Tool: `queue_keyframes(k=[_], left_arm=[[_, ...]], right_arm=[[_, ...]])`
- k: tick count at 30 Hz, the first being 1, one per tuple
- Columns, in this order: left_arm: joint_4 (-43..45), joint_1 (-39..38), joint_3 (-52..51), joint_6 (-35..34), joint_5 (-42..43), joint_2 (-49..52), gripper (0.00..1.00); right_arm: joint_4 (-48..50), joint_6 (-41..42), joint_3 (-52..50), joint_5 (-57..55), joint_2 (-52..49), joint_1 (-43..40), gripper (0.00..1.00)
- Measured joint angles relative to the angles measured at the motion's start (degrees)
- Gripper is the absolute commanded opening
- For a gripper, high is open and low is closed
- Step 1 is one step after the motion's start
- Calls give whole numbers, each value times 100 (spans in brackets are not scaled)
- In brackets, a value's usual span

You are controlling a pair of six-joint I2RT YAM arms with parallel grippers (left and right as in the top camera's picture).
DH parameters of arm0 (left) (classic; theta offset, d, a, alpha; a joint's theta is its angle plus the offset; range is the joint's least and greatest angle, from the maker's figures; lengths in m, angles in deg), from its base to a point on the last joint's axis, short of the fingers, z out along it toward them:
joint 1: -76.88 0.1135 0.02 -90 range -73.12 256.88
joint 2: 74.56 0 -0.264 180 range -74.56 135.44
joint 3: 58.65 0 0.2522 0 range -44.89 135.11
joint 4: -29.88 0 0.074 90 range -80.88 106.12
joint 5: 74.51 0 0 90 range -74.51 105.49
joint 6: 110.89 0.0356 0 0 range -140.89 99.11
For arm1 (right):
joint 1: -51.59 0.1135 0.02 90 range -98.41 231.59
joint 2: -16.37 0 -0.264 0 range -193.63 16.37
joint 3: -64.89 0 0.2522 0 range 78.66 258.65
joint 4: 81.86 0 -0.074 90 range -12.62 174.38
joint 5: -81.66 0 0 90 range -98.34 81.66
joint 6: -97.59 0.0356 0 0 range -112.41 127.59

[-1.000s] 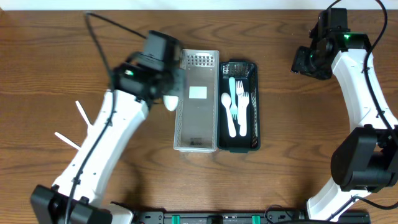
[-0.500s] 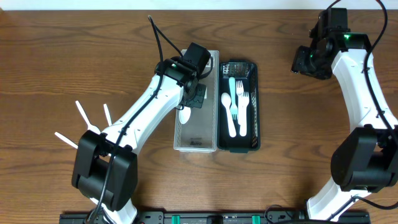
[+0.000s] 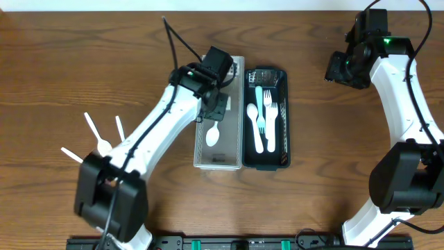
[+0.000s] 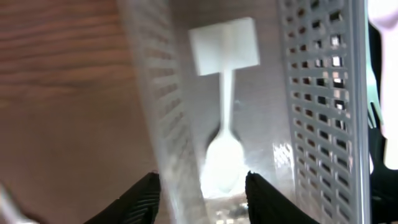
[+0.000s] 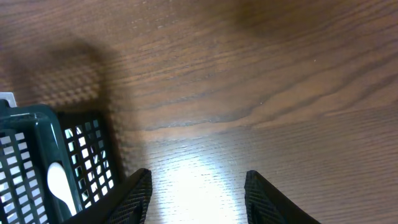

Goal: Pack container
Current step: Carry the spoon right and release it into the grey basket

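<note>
A white perforated basket (image 3: 223, 67) stands at the table's middle, with a dark green basket (image 3: 281, 118) touching its right side. The green basket holds several white spoons and forks (image 3: 263, 118). A white spoon (image 3: 213, 135) lies loose on the floor of the white basket; it also shows in the left wrist view (image 4: 224, 155). My left gripper (image 3: 216, 110) hangs open just above that spoon's bowl, its jaws (image 4: 202, 199) holding nothing. My right gripper (image 3: 343, 69) is open and empty over bare table at the far right; its jaws (image 5: 199, 193) are well to the right of the green basket.
Three loose white utensils (image 3: 94, 128) lie on the wooden table to the left of my left arm. The white basket's perforated walls (image 4: 317, 93) stand on either side of the left jaws.
My left arm moved down over the white basket. The spoon it carried has been let go and now lies inside the white basket. The right arm has not moved.
</note>
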Motion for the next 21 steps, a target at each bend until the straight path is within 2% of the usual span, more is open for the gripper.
queue_keyframes(k=[5,8,11,14,21], left_arm=[[-321,780,52,-74,-330,-1102,78],[-706,1641,153,-195,-463,-1696,88],[-1134,2629,170,-306,-474,-1996,91],[-1110,3567,28,-328,-337,-1937,92],[-481,4448,-850,-284,361,-1314,92]], right_arm=[[2,-2,0,0,0,0,51],[2,0,0,0,0,0,52],[2,0,0,0,0,0,52],[2,0,0,0,0,0,52],[2,0,0,0,0,0,52]])
